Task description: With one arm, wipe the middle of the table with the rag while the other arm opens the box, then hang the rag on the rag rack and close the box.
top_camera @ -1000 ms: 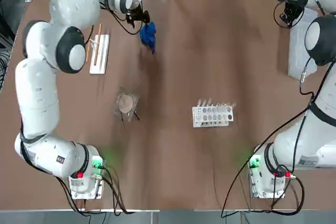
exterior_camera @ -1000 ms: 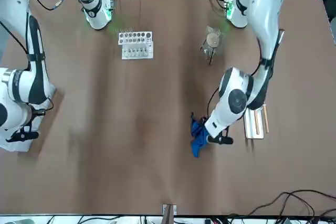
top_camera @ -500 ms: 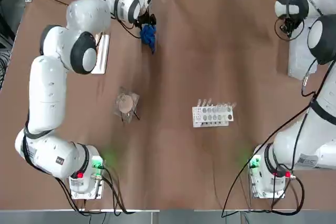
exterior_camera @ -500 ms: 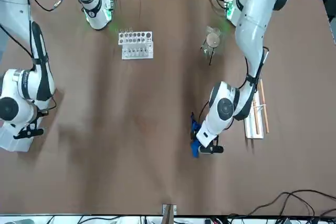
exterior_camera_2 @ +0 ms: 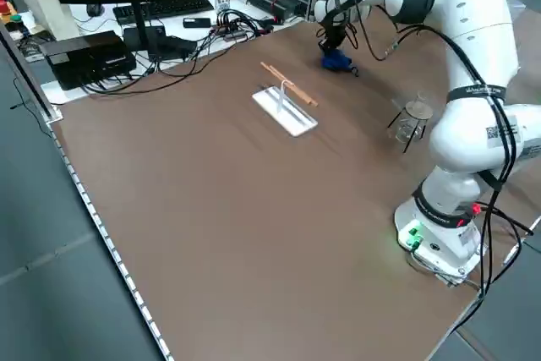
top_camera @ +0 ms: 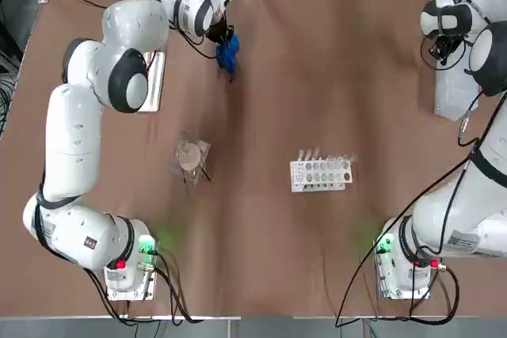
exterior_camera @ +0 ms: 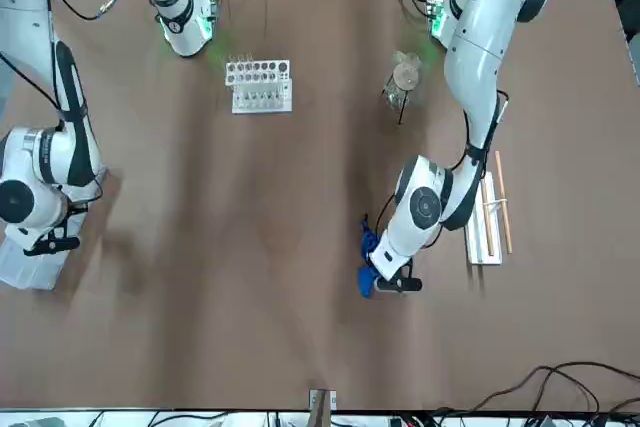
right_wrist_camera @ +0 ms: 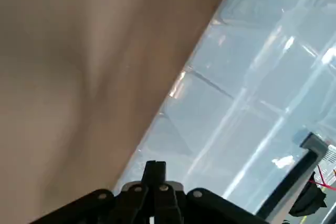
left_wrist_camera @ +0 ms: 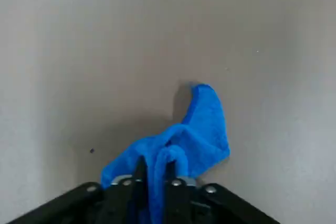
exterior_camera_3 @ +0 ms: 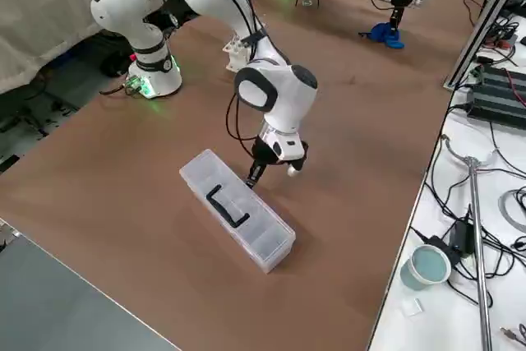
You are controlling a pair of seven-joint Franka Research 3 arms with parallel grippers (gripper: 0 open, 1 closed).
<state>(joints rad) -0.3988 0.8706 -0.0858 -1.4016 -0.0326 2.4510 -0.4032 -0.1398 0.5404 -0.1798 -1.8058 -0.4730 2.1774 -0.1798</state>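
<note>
The bright blue rag (top_camera: 228,52) lies bunched on the brown table (top_camera: 333,77) near its far edge, left of the middle. My left gripper (left_wrist_camera: 156,170) is closing on the rag (left_wrist_camera: 198,129) and holds it down against the tabletop. In the front view the rag (exterior_camera: 368,267) shows beside that gripper. The translucent box (exterior_camera_3: 238,218) with its black handle lies shut at the table's right edge. My right gripper (exterior_camera_3: 254,177) is shut, its tips low at the box's (right_wrist_camera: 252,98) long inner edge. The white rag rack (top_camera: 150,81) with two wooden rods lies left of the rag.
A white holed tube rack (top_camera: 321,172) stands right of the table's middle. A small brownish disc on a wire stand (top_camera: 190,156) sits left of the middle. Cables and equipment line the bench beyond the far edge.
My left gripper has moved down onto the rag and begun to close on it. My right gripper has moved in lower toward the box's edge.
</note>
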